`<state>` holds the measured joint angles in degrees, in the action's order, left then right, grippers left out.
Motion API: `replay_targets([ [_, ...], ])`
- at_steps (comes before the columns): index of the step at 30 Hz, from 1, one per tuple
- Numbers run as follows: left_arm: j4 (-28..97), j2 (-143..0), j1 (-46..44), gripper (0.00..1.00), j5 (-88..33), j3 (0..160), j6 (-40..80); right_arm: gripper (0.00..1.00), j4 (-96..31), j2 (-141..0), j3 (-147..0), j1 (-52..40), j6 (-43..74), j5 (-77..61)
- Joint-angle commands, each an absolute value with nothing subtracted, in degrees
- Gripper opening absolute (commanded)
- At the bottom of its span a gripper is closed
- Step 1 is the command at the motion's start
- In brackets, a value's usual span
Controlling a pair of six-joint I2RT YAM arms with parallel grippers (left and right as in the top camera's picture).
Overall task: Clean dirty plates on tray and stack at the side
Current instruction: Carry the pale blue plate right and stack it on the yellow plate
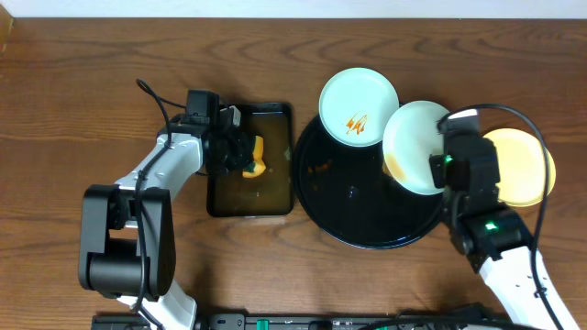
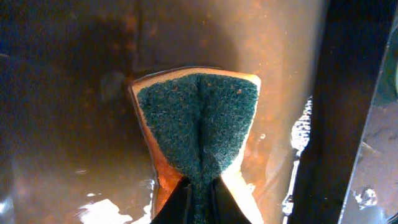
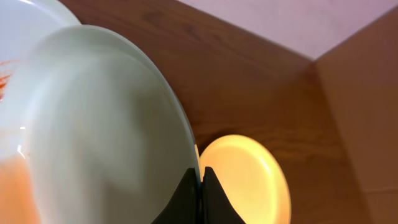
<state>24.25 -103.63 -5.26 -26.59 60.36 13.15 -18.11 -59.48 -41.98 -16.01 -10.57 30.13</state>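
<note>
My left gripper (image 1: 240,156) is shut on a sponge (image 1: 256,158), green scourer over orange foam (image 2: 198,118), folded between its fingers (image 2: 200,193) in the brownish water of the rectangular tray (image 1: 249,206). My right gripper (image 1: 438,165) is shut on the rim of a pale bluish-white plate (image 1: 415,145), held tilted over the round black tray (image 1: 367,197); sauce shows at its lower left edge. In the right wrist view the fingers (image 3: 200,180) pinch this plate's rim (image 3: 93,124). Another pale plate (image 1: 359,106) with an orange smear lies on the tray's back rim. The cream-yellow plate (image 1: 523,165) (image 3: 249,180) lies on the table to the right.
The wooden table (image 1: 73,92) extends left and back. A cable (image 1: 156,96) loops above the left arm. The right arm's base (image 1: 500,247) stands at the front right, the left arm's base (image 1: 119,247) at the front left.
</note>
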Motion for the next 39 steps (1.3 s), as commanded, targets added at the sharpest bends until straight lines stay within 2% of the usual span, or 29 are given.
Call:
replay_targets([
  [1,25.1,-104.1,-5.2,0.07,-31.8,60.0,7.1,0.01,-17.6,-58.8,-42.0,-19.8,-14.5,37.3],
  [3,26.3,-104.1,-5.2,0.08,-24.0,60.0,8.2,0.01,-17.6,-58.8,-42.0,-21.0,-14.5,38.6],
  [6,29.6,-104.1,-5.2,0.08,-7.6,60.0,21.2,0.01,-17.6,-58.8,-42.0,-21.5,-14.3,38.7],
  [8,28.9,-104.1,-5.1,0.07,-13.5,60.0,19.0,0.01,-17.6,-58.8,-42.0,-21.4,-14.3,38.8],
  [11,26.0,-104.1,-5.2,0.07,-36.4,60.0,1.8,0.01,-17.7,-58.8,-42.0,-21.4,-14.1,38.8],
  [12,25.4,-104.0,-5.2,0.08,-39.0,60.0,-0.4,0.01,-17.7,-58.8,-42.0,-21.4,-13.8,38.8],
  [14,24.2,-104.0,-5.1,0.07,-34.3,60.0,2.3,0.01,-17.7,-58.8,-42.0,-21.4,-13.7,38.8],
  [17,24.9,-104.0,-5.1,0.07,-18.4,60.0,16.5,0.01,-17.7,-58.8,-42.0,-21.4,-13.7,38.8],
  [19,26.3,-104.0,-5.1,0.07,-13.4,60.0,24.4,0.01,-17.7,-58.8,-42.0,-21.4,-13.6,38.8],
  [21,24.6,-104.0,-5.3,0.07,-20.2,60.0,21.1,0.01,-17.7,-58.8,-42.0,-21.4,-12.3,38.8],
  [23,22.3,-104.0,-5.6,0.07,-32.8,60.0,8.4,0.01,-17.7,-58.8,-42.0,-21.3,-10.9,38.8],
  [24,22.2,-104.0,-5.7,0.08,-34.9,60.0,4.3,0.01,-17.6,-58.9,-42.0,-21.2,-10.2,38.8],
  [26,22.8,-104.0,-5.7,0.08,-25.9,60.0,7.6,0.01,-17.3,-58.9,-42.0,-20.9,-9.7,38.7],
  [28,24.9,-104.0,-5.7,0.08,-13.0,60.0,19.7,0.01,-17.2,-58.9,-42.0,-20.9,-9.7,38.8],
  [29,25.9,-104.0,-5.7,0.08,-10.5,60.0,23.2,0.01,-17.1,-58.9,-42.0,-20.9,-9.7,38.8],
  [31,25.4,-104.0,-5.7,0.07,-14.8,60.0,22.9,0.01,-17.1,-58.9,-42.0,-20.7,-9.1,38.8],
  [34,23.0,-104.0,-5.7,0.07,-29.9,60.0,9.4,0.01,-17.5,-58.9,-42.0,-19.7,-3.3,39.2],
  [39,23.0,-103.1,-5.7,0.08,-30.6,60.0,8.6,0.01,-18.7,-58.9,-42.0,-15.4,7.6,36.3],
])
